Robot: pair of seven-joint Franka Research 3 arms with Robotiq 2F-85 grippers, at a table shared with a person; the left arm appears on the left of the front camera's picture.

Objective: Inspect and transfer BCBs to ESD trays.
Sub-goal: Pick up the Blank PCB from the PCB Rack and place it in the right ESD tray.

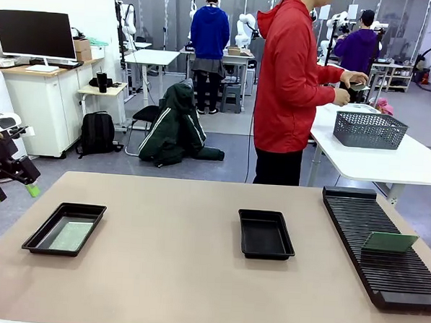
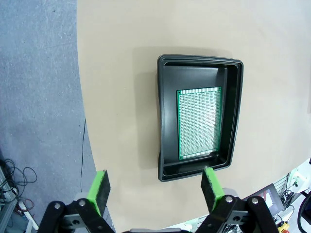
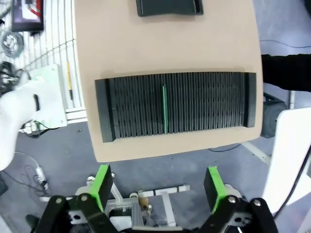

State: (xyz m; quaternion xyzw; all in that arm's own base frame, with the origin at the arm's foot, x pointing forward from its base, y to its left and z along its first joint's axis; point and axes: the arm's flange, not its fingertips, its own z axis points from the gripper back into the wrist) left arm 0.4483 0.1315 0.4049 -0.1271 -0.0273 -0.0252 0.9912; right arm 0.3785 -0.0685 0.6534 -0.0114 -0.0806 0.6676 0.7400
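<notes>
the left tray [image 1: 83, 207] and the middle tray [image 1: 266, 235] are plain black, the table [image 1: 166, 282] beige. the board [image 2: 198, 122] is green with a fine dotted grid. the rack [image 1: 357, 219] is black and ribbed.

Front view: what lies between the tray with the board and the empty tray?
Nothing; the front view shows bare tabletop between the left tray, holding a BCB, and the empty tray.

Table [image 1: 166, 275] carries left tray [image 1: 42, 230], middle tray [image 1: 266, 235], slotted rack [image 1: 383, 275]
</notes>
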